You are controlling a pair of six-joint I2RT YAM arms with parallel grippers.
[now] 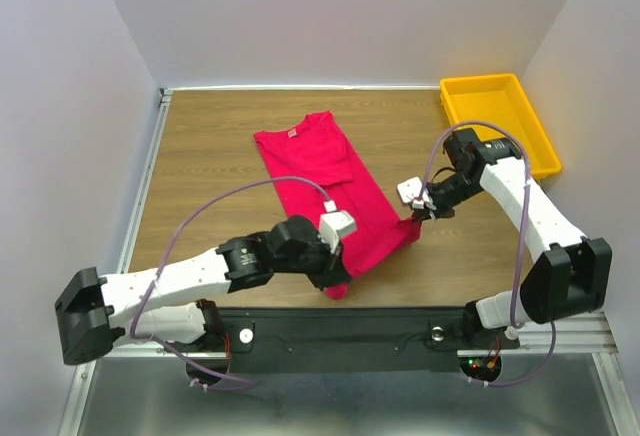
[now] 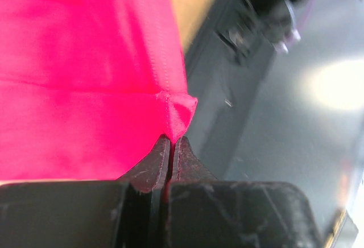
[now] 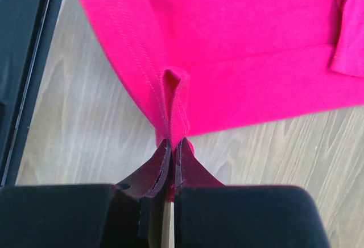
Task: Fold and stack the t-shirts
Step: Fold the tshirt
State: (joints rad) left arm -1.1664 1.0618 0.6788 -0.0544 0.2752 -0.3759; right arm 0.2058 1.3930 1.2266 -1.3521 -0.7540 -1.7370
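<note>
Top external: we see the t-shirt (image 1: 320, 171), far part on the table (image 1: 200, 156) and near hem raised, its long axis running from far collar to near hem.

Left wrist: our left gripper (image 2: 170, 144) is clamped on one hem corner.

Right wrist: our right gripper (image 3: 172, 145) pinches the other corner, and the cloth extends ahead of it.

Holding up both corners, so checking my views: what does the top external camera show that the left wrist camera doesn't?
Only top external: the whole t-shirt, far part on the table and near hem raised, collar far, the right gripper shut on its near right corner, and the yellow tray at far right. Only left wrist: the stitched hem corner pinched between the closed jaws, close up. Both: the left gripper shut on the shirt's near left corner.
</note>
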